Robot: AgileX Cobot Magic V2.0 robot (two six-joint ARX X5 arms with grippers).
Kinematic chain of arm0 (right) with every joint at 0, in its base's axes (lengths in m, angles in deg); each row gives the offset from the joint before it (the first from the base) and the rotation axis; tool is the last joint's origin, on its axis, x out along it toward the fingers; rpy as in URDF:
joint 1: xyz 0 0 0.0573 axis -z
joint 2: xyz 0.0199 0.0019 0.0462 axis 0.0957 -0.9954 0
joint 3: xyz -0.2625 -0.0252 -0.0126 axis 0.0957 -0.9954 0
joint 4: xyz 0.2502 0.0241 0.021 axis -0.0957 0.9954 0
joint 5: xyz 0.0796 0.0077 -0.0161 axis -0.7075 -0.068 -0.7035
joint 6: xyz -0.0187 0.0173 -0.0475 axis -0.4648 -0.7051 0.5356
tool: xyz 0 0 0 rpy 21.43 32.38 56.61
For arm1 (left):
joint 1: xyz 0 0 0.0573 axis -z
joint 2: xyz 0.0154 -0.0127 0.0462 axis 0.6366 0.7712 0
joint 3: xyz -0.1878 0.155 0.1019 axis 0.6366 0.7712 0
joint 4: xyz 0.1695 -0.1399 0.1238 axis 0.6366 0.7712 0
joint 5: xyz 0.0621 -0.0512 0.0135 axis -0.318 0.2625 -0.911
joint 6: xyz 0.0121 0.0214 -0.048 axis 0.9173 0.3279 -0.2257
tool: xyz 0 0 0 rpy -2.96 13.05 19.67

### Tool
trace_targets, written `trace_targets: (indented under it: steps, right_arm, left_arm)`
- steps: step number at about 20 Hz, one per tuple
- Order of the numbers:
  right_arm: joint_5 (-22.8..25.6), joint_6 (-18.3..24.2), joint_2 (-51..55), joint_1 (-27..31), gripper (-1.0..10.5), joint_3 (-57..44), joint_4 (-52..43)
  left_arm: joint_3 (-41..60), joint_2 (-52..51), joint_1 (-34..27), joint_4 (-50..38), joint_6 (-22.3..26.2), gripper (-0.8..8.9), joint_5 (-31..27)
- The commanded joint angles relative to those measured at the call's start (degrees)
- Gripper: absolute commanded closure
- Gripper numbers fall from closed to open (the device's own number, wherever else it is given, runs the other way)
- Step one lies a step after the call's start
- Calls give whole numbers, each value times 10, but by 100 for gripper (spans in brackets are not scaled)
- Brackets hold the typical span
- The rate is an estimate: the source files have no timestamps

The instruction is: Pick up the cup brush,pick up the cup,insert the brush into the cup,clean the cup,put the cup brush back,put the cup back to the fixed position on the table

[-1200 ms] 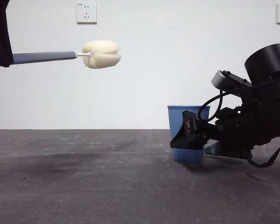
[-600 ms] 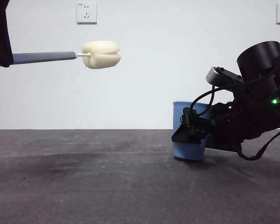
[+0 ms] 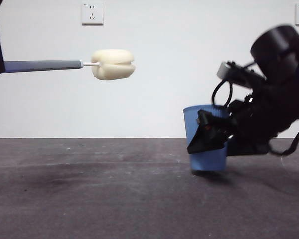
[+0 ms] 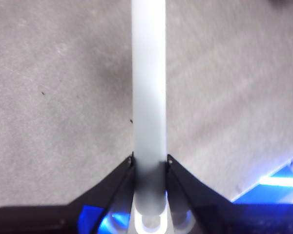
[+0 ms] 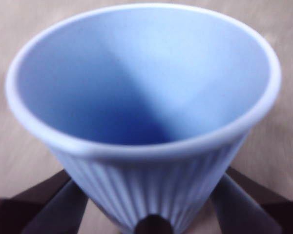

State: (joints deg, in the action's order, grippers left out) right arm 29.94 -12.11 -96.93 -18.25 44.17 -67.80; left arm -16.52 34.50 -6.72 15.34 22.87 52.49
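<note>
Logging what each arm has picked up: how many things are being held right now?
2. The cup brush, high up, handle clamped in the left gripper; the cup, low over the table, tilted, gripped by the right gripper.

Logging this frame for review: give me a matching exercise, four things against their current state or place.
Things:
1. cup brush
2. cup
3. left gripper
4. right gripper

States:
A. tilted, blue, clamped just above the table
B. shut on a grey handle
C. held level in the air, sponge head toward the cup
D. shut on ribbed blue walls

Pairs: 1-C, 2-A, 3-B, 4-D
</note>
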Motion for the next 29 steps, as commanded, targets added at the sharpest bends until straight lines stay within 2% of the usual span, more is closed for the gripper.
trace_targets:
  steps: [1, 4, 7, 9, 12, 17, 20, 24, 29]
  right_arm:
    - [27, 91, 70, -11, 959, 25, 130]
    - [71, 171, 121, -25, 959, 78, 314]
    - [125, 222, 129, -43, 959, 134, 443]
    - [160, 269, 129, -57, 959, 167, 519]
    - [238, 343, 129, -79, 959, 207, 595]
    - [322, 451, 129, -115, 959, 231, 642]
    - [367, 498, 129, -136, 959, 231, 653]
    - [401, 526, 129, -162, 959, 231, 653]
    - [418, 566, 128, -192, 959, 231, 648]
  left_arm:
    - [0, 0, 1, 5, 50, 822, 0]
    - [0, 1, 1, 8, 88, 822, 0]
    - [0, 10, 2, 18, 135, 822, 0]
    - [0, 18, 2, 20, 162, 822, 1]
    - [0, 31, 8, 20, 184, 822, 2]
    - [0, 58, 55, 15, 189, 822, 0]
    - [0, 70, 78, -1, 189, 822, -1]
    - [0, 77, 99, -1, 189, 822, -1]
    - [0, 100, 119, -11, 172, 822, -1]
